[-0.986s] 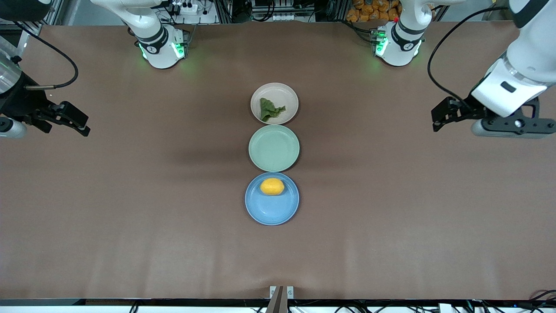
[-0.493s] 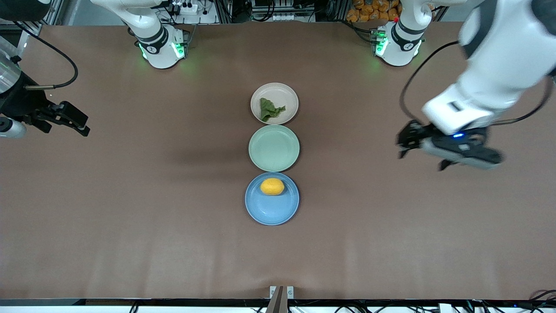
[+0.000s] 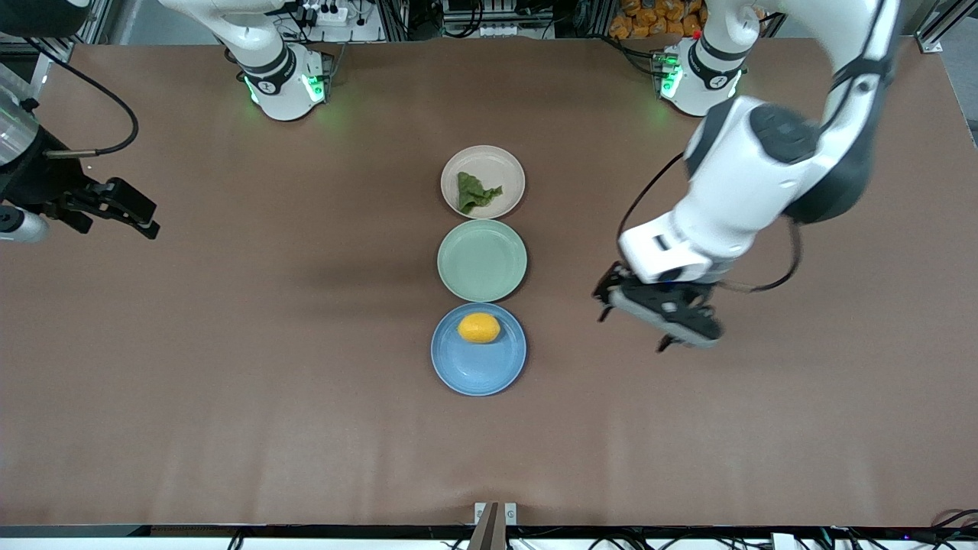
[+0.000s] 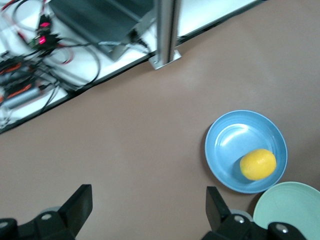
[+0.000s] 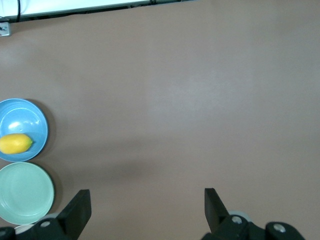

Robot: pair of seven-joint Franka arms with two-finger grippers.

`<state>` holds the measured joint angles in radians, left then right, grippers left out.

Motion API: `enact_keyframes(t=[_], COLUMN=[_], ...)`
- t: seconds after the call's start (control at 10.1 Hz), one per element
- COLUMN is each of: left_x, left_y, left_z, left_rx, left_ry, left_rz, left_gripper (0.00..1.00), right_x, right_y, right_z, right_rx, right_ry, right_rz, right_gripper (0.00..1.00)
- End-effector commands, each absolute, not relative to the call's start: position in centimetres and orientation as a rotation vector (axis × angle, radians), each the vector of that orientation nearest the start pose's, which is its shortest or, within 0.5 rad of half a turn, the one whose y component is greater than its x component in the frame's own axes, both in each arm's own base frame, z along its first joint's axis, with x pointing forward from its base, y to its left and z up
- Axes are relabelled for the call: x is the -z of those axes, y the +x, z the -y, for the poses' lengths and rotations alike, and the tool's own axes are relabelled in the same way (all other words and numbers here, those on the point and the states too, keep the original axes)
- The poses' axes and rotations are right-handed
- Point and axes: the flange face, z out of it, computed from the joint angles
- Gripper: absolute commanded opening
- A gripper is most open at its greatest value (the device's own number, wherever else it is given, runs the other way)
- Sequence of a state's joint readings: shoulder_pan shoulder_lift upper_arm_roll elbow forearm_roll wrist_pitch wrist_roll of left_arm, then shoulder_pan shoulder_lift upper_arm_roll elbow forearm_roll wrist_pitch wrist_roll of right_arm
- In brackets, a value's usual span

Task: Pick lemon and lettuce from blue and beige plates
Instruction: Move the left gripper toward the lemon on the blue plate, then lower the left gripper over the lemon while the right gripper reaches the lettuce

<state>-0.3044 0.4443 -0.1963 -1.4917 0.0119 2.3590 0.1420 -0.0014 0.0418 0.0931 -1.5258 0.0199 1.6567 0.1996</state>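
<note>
- The step in hand looks like the approach to the lemon: the left gripper hangs over bare table toward the left arm's end, beside the blue plate and not yet above it.
- The lemon lies on the blue plate, on the part closest to the green plate; in the left wrist view the lemon and blue plate sit off to one side of the fingers.
- The lettuce rests on the beige plate, farthest from the front camera; the green plate lies empty between the two.
- Next, I judge the left gripper must travel over the blue plate, centre on the lemon and descend; the round fruit may roll if pinched off-centre.
- Left jaws: spread wide, holding and touching nothing.
- The right gripper waits over the table's right-arm end, well apart from the plates; its jaws are also parted and empty.
</note>
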Motion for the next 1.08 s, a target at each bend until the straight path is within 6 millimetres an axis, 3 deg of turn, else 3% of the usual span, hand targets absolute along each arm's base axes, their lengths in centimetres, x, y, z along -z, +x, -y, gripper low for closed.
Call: enact_keyframes(t=[0.0, 0.2, 0.3, 0.39, 0.59, 0.99], left_x=[-42.0, -38.1, -36.6, -34.5, -31.3, -26.2], left_y=[65.9, 65.1, 64.5, 64.1, 63.0, 61.9], left_z=[35.2, 37.8, 39.3, 40.6, 43.1, 45.2], left_rx=[0.748, 0.702, 0.706, 0.675, 0.629, 0.638], left_ry=[-2.933, -2.905, -2.914, -2.918, -2.906, -2.859], left_rz=[-1.31, -1.461, -1.497, -1.553, -1.672, -1.774], left_gripper=[1.0, 1.0, 1.0, 1.0, 1.0, 1.0], right_x=[-62.4, -61.4, -60.2, -59.5, -56.7, -54.2], right_y=[57.2, 57.2, 57.2, 56.8, 56.0, 55.3], right_z=[-5.9, -5.8, -7.0, -10.1, -13.4, -17.4], right_rx=[0.051, -0.009, -0.071, -0.113, -0.273, -0.31], right_ry=[-3.038, -3.043, -3.048, -3.054, -3.054, -3.002], right_rz=[-0.141, -0.138, -0.106, -0.048, 0.036, -0.08], right_gripper=[1.0, 1.0, 1.0, 1.0, 1.0, 1.0])
